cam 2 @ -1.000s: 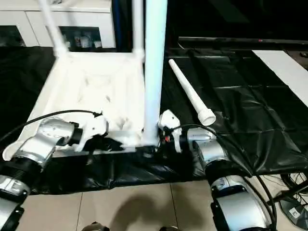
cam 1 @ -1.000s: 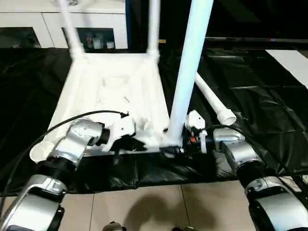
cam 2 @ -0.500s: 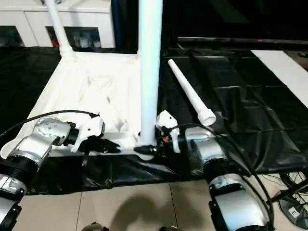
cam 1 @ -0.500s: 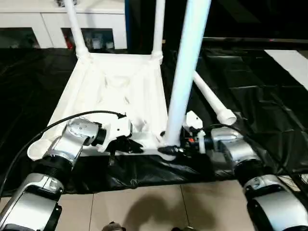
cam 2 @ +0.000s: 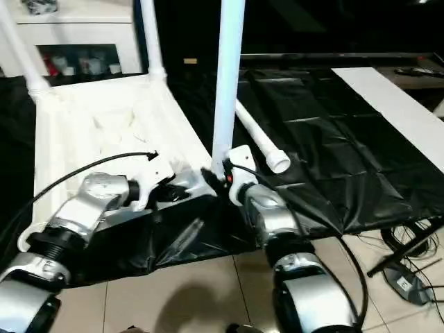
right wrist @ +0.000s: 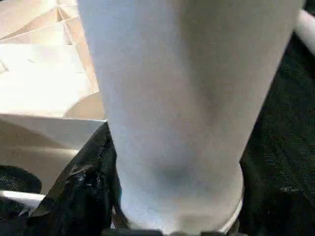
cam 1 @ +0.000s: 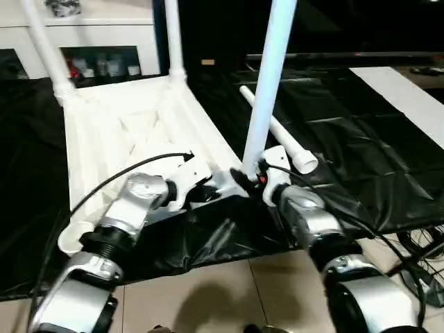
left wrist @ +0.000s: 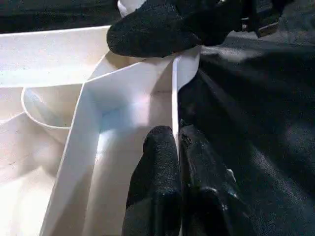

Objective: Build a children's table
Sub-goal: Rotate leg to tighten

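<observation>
The children's table lies upside down, its white top point(cam 1: 132, 132) on a black sheet. Two legs point(cam 1: 45, 48) point(cam 1: 173, 41) stand in the far corner sockets. A third leg point(cam 1: 267, 76) stands upright at the near right corner, and my right gripper point(cam 1: 246, 177) is shut around its base; a black finger point(right wrist: 81, 196) lies against the tube point(right wrist: 182, 98). My left gripper point(cam 1: 211, 193) is shut on the top's thin near rim point(left wrist: 174, 93), pinching it between both fingers point(left wrist: 155, 162). A fourth leg point(cam 1: 277, 135) lies loose on the sheet beyond the right gripper.
The black plastic sheet point(cam 1: 361, 139) covers the work table and ends above bare tiles point(cam 1: 208, 298) near me. A white cabinet with glass doors point(cam 1: 104, 41) stands behind the table. A white panel point(cam 1: 409, 90) lies far right, and cables point(cam 1: 416, 243) trail near right.
The whole picture has swung and tilted, so the camera has moved. Both grippers keep their places: the left on the rim, the right at the upright leg's base.
</observation>
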Available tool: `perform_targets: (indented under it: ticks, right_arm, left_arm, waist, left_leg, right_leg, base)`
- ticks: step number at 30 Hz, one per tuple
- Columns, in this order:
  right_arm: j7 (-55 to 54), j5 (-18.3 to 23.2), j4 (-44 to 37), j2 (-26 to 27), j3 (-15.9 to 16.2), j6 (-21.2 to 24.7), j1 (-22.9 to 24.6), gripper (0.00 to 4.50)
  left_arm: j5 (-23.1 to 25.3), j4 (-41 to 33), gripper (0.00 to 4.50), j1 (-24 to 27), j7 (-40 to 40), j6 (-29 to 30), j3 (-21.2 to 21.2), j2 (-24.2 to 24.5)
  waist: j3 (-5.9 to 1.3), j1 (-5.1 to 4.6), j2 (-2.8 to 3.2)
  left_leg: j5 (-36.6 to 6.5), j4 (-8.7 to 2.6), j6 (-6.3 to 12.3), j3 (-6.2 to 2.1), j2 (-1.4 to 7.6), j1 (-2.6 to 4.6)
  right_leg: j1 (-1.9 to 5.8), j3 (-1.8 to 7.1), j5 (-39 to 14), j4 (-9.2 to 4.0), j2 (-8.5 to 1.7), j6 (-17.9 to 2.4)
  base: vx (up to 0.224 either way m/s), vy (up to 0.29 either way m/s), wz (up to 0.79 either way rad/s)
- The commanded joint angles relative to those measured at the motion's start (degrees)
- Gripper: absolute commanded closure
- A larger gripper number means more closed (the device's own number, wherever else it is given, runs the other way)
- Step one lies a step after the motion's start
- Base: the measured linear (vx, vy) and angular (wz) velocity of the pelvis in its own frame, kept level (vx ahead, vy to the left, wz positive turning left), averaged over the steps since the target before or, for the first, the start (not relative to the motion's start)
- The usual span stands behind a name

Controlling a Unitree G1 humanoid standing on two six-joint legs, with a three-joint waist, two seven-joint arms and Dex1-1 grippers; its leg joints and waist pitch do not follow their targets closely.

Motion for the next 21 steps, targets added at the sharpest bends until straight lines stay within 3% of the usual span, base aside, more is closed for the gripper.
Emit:
perform_targets:
  ticks: [1,2,5,6,8,12,14,16,17,18,21]
  right_arm:
    - [2.04,-2.08,0.59,3.94,3.11,-0.56,-0.18,1.4]
    - [3.51,-1.41,0.52,3.55,2.41,-0.7,-0.22,1.05]
    - [4.18,-1.47,0.55,2.75,2.49,-0.37,-0.34,0.93]
    - [5.85,-1.98,0.16,1.54,3.25,-1.14,-0.21,0.64]
    - [9.16,-1.99,-0.21,0.06,4.0,-1.93,-0.09,0.64]
    - [21.96,-1.53,-1.89,-3.66,6.23,-2.1,0.74,0.64]
    - [26.78,-1.53,-2.73,-4.83,7.1,-2.35,1.16,0.64]
    - [31.53,-1.37,-3.69,-5.94,8.0,-2.37,1.6,0.64]
    - [34.35,-1.3,-4.24,-6.64,8.58,-2.37,1.84,0.64]
    - [36.61,-1.15,-4.6,-7.19,8.99,-2.26,1.97,0.64]
    - [42.7,-0.52,-5.5,-8.61,10.11,-2.11,2.13,0.64]
  left_arm:
    - [-0.73,-2.69,4.5,-1.09,0.58,-0.73,-2.01,-3.74]
    - [-0.5,-2.56,4.5,-1.31,0.32,-1.1,-2.03,-3.41]
    - [-0.34,-2.5,4.5,-1.36,-0.08,-1.62,-2.29,-2.68]
    - [-0.47,-2.46,4.5,-1.16,-1.48,-2.61,-2.5,-1.64]
    - [-0.73,-2.56,4.5,-0.78,-3.6,-3.94,-2.76,-0.3]
    - [-1.93,-2.86,4.5,0.01,-9.47,-6.03,-2.74,2.74]
    - [-2.25,-2.63,4.5,0.1,-11.8,-7.59,-2.97,3.77]
    - [-2.57,-2.3,4.5,0.11,-14.0,-8.81,-3.22,4.69]
    - [-2.76,-2.08,4.5,0.04,-15.24,-9.63,-3.32,5.23]
    - [-2.95,-1.83,4.5,-0.07,-16.09,-9.99,-3.3,5.6]
    - [-3.61,-0.83,4.5,-0.68,-18.67,-11.39,-3.41,6.56]
  waist:
    - [-3.62,-0.46,0.93]
    - [-3.63,-0.43,0.98]
    - [-3.76,-0.23,1.02]
    - [-3.87,-0.03,1.1]
    - [-4.0,0.06,1.15]
    - [-4.49,1.03,0.64]
    - [-4.39,1.32,0.48]
    - [-4.27,2.11,0.08]
    - [-4.33,2.38,0.21]
    - [-4.66,3.06,0.25]
    - [-4.76,3.56,0.35]
  left_leg:
    - [-31.96,-4.49,-0.36,-0.83,1.3,1.75]
    - [-31.29,-4.5,-0.14,-0.81,1.28,1.6]
    - [-29.82,-4.68,0.12,-0.73,1.39,1.27]
    - [-29.05,-4.84,0.07,-0.69,1.56,1.17]
    - [-28.52,-4.93,0.21,-0.59,1.6,0.97]
    - [-21.66,-4.62,1.83,0.34,1.49,0.38]
    - [-20.41,-4.48,2.36,0.67,1.5,0.23]
    - [-19.28,-4.09,3.07,1.19,1.45,0.4]
    - [-18.77,-4.06,3.04,1.22,1.59,0.45]
    - [-15.81,-4.23,3.23,1.22,1.74,0.12]
    - [-13.87,-4.28,3.51,1.26,1.93,0.08]
  right_leg:
    - [1.43,1.78,-34.6,-5.37,-3.96,-3.92]
    - [1.51,1.92,-34.43,-5.27,-4.01,-4.18]
    - [1.68,2.4,-32.6,-4.82,-4.06,-5.2]
    - [1.69,2.74,-30.41,-4.4,-3.99,-6.23]
    - [1.83,3.01,-28.46,-4.07,-3.9,-7.05]
    - [2.17,4.18,-20.67,-2.7,-3.83,-10.93]
    - [1.96,4.49,-19.92,-2.32,-3.62,-11.55]
    - [1.65,4.84,-22.77,-2.24,-3.45,-11.05]
    - [1.61,5.01,-22.97,-2.07,-3.58,-11.06]
    - [2.14,5.05,-21.45,-1.63,-3.57,-10.91]
    - [2.12,5.06,-17.55,-1.1,-3.27,-11.92]
  base:
    - [0.0,0.0,0.0]
    - [0.0,0.0,0.0]
    - [0.0,0.0,0.0]
    - [0.0,0.0,0.0]
    - [0.0,0.0,0.0]
    - [0.0,0.0,0.0]
    - [0.0,0.0,0.0]
    - [0.0,0.0,0.0]
    - [0.0,0.0,0.0]
    - [0.0,0.0,0.0]
    - [0.0,0.0,0.0]
